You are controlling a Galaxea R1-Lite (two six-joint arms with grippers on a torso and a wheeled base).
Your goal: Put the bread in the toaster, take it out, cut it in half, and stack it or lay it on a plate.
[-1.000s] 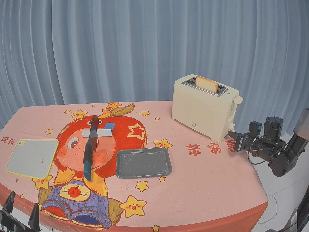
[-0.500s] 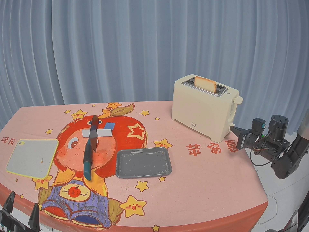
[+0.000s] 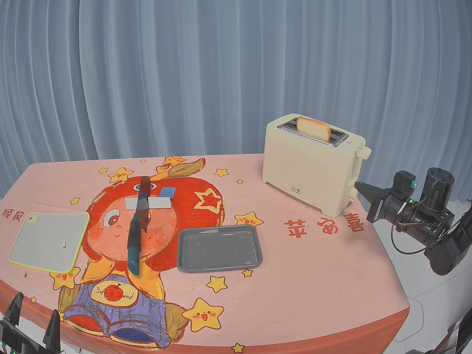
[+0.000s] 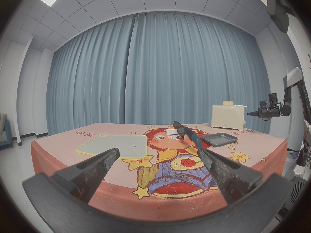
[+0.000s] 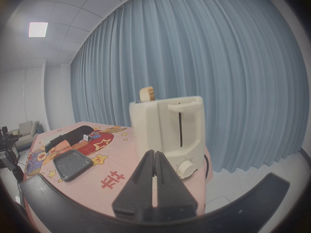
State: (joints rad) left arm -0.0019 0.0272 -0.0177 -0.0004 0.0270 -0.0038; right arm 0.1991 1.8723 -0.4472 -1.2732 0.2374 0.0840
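- Head view placed the left gripper (image 3: 33,315) at the near left edge of the table (image 3: 305,271), its fingers spread wide with nothing between them.
- Just beyond it, a cutting board (image 3: 49,241) with a yellow-green rim lay flat on the left side of the pink printed cloth.
- Right of the board lay a knife (image 3: 136,227), teal handle toward the robot, its dark blade resting across a white strip (image 3: 160,202).
- A grey rectangular plate (image 3: 219,248) sat near the table's middle, apart from the knife.
- Off the table's right edge, the right gripper (image 3: 358,185) hung with its fingers pressed together, gripping nothing, pointing at the lever end of the toaster (image 3: 312,165) but not touching it.
- The bread (image 3: 314,128) stood upright in the toaster's slot, its top sticking out.
- Farthest back hung a blue-grey curtain (image 3: 221,65).
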